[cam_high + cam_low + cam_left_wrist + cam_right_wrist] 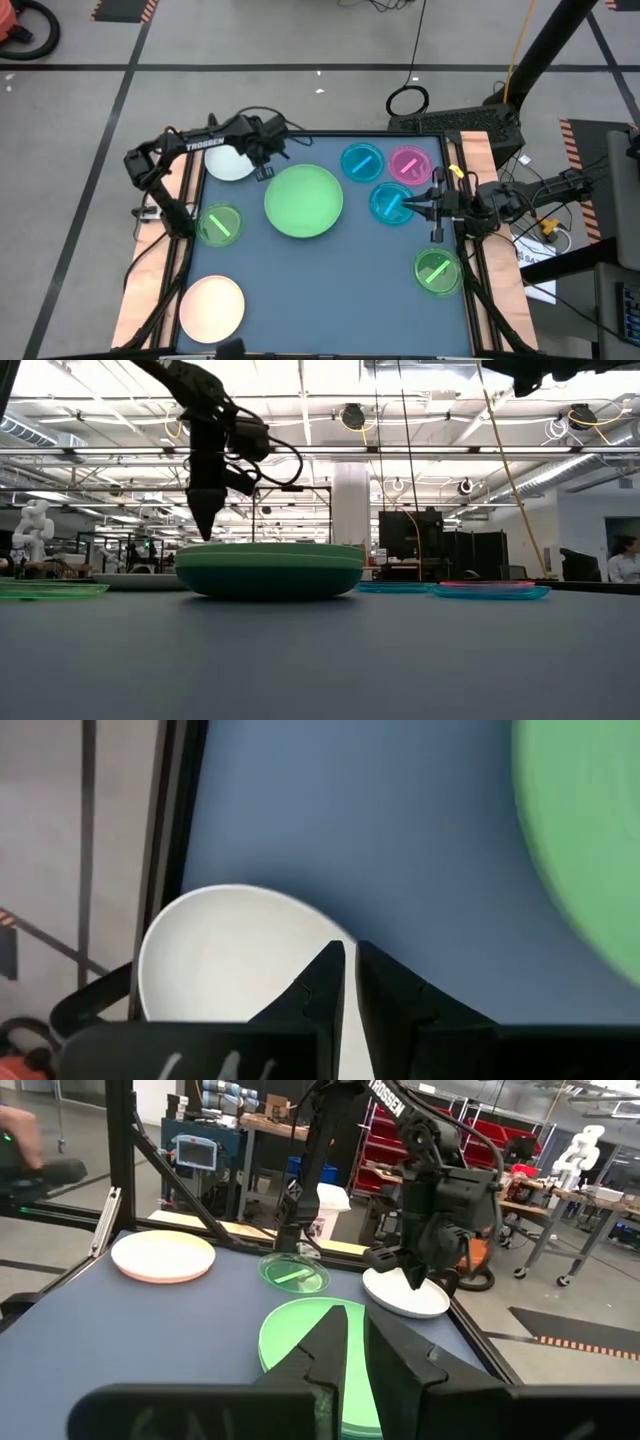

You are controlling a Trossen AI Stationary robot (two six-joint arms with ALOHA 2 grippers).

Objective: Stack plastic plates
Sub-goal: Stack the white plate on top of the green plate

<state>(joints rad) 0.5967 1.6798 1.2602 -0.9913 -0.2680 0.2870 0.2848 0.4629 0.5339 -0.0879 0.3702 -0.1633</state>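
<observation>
Dark fingers fill the bottom of the left wrist view, and the left gripper [350,960] has them pinched nearly together, grasping nothing, hanging just above the rim of the white plate [225,955]. From above, that plate sits upper left on the blue tabletop [330,280], with the big green plate [304,201] at centre; the level view shows it as two large green plates already nested. Scattered around: a striped green small plate [219,224] at left, a cream plate [211,307] lower left, two blue ones [361,162] [390,203] and a pink [408,165] upper right, another green [437,270] at right. The right gripper [436,205] waits at the right edge by the lower blue plate, fingers close together too, empty.

Most of the stacking looks undone. These plates should be light and stiff but slick and low-lying, so the rim is the only hold: one finger under the lip, one over, or it may skate away.
</observation>
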